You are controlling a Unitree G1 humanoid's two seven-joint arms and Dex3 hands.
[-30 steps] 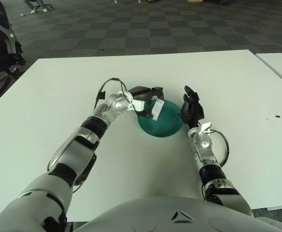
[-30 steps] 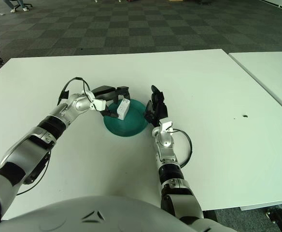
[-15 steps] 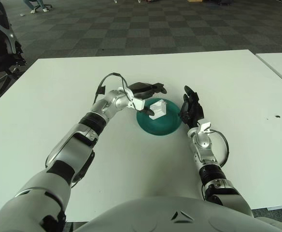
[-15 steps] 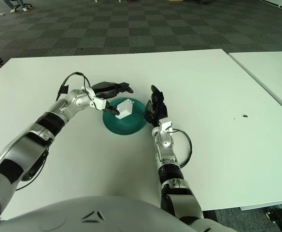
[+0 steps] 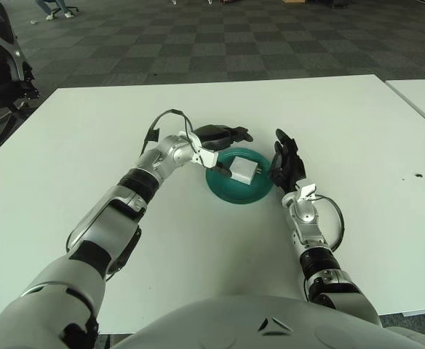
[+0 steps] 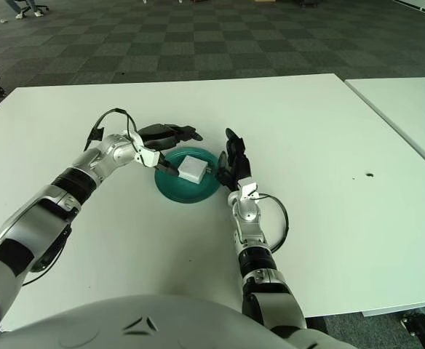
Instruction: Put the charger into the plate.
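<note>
A white charger [image 5: 243,171] lies flat inside the teal plate [image 5: 227,188] at the middle of the white table; it also shows in the right eye view [image 6: 191,169]. My left hand [image 5: 223,134] hovers at the plate's far left rim with its fingers spread, holding nothing. My right hand [image 5: 285,161] stands upright with open fingers against the plate's right rim.
The white table [image 5: 89,145] spreads wide around the plate. A second white table [image 5: 423,94] stands to the right across a narrow gap. A dark chair [image 5: 1,65] is at the far left, off the table.
My left hand let go of the charger and drew back with fingers spread. The charger dropped into the plate and tipped over to lie flat. The right hand barely moved.
</note>
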